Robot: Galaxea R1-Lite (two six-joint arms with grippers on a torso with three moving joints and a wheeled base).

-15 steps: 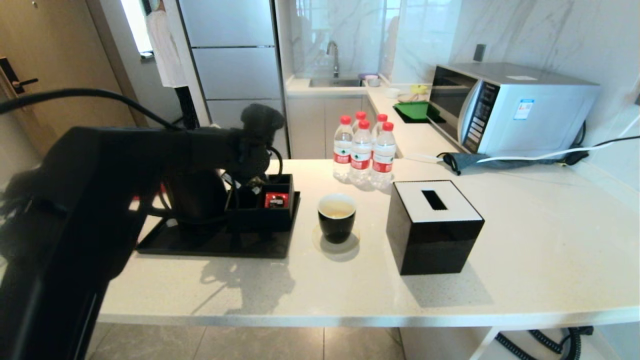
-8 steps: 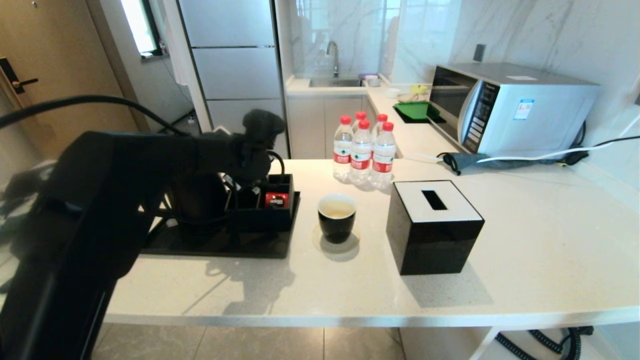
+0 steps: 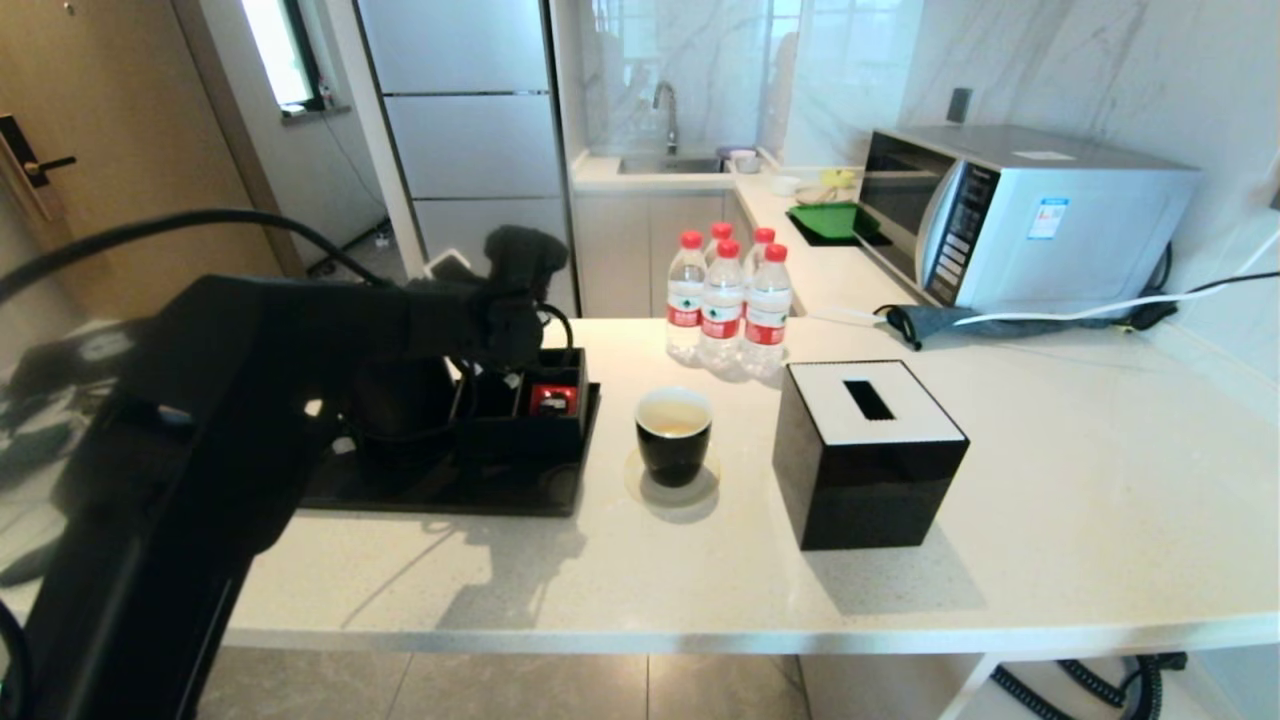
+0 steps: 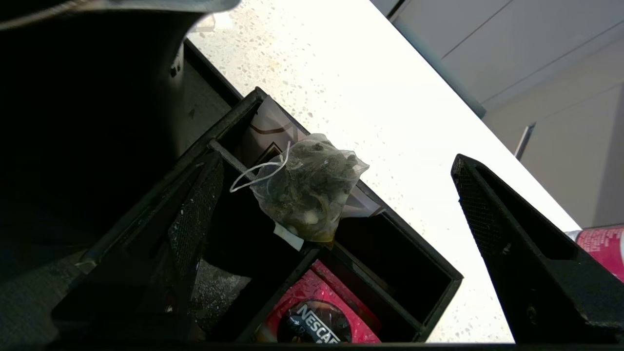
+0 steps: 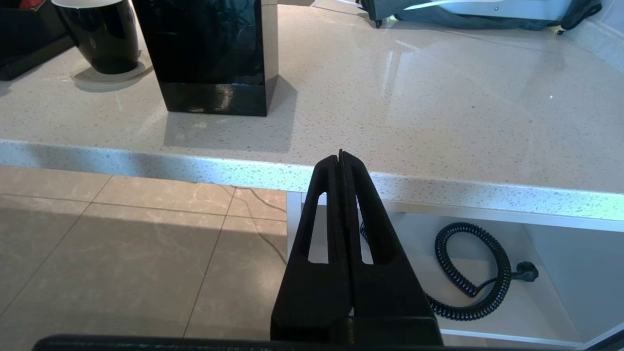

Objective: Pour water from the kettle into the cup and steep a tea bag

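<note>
Left gripper [image 4: 331,214] has crept closer, fingers [image 4: 512,253] spread around translucent leaf-filled tea bag [image 4: 307,187] in black divided organizer [image 4: 414,265], 9 o'clock of glossy black cup [image 3: 674,434]; grasp next. Right gripper [image 5: 341,161] parked, fingers clenched.

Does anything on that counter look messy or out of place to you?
One small thing: the tea bag is not tucked into a slot. It perches on the dividers of the black organizer box, its string looping loose. The open left gripper hovers over it. The cup stands upright, no spills.
</note>
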